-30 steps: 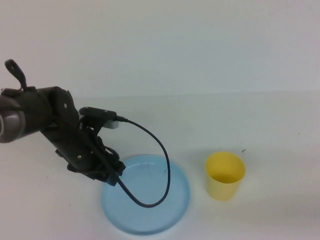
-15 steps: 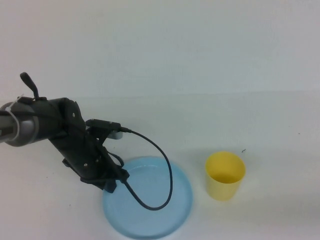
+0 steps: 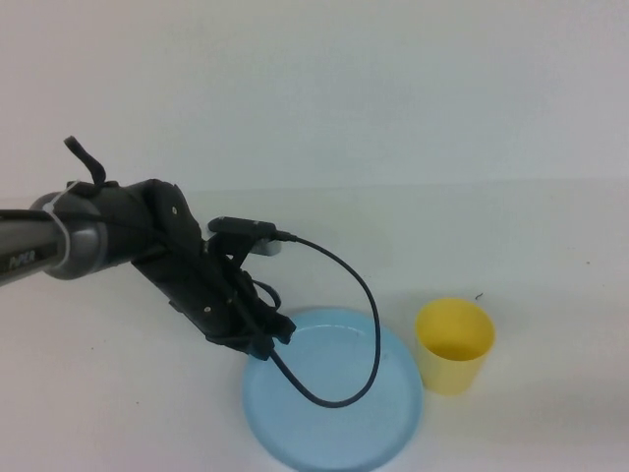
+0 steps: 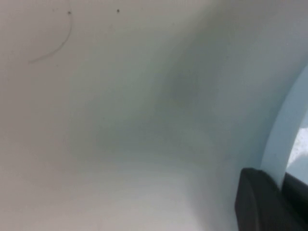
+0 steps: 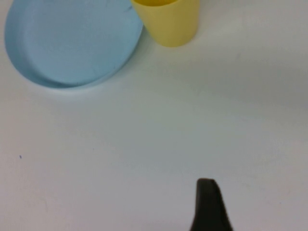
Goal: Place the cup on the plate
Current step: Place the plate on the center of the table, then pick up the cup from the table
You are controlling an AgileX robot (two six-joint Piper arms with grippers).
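Note:
The light blue plate (image 3: pixel 339 418) lies on the white table at the front middle. The yellow cup (image 3: pixel 454 346) stands upright just right of it, touching or almost touching its rim. My left gripper (image 3: pixel 270 334) is at the plate's near-left rim and is shut on it; in the left wrist view its dark jaws (image 4: pixel 281 192) stand on either side of the pale blue rim (image 4: pixel 284 134). The right wrist view shows the plate (image 5: pixel 72 43) and the cup (image 5: pixel 168 21) side by side, some way from my right gripper (image 5: pixel 209 207).
The left arm's black cable (image 3: pixel 364 344) loops over the plate. The white table (image 3: pixel 511 226) stretches behind and to the right of the cup. The right arm does not show in the high view.
My left gripper has moved to the right, dragging the plate with it toward the cup. The cup has shifted slightly to the right.

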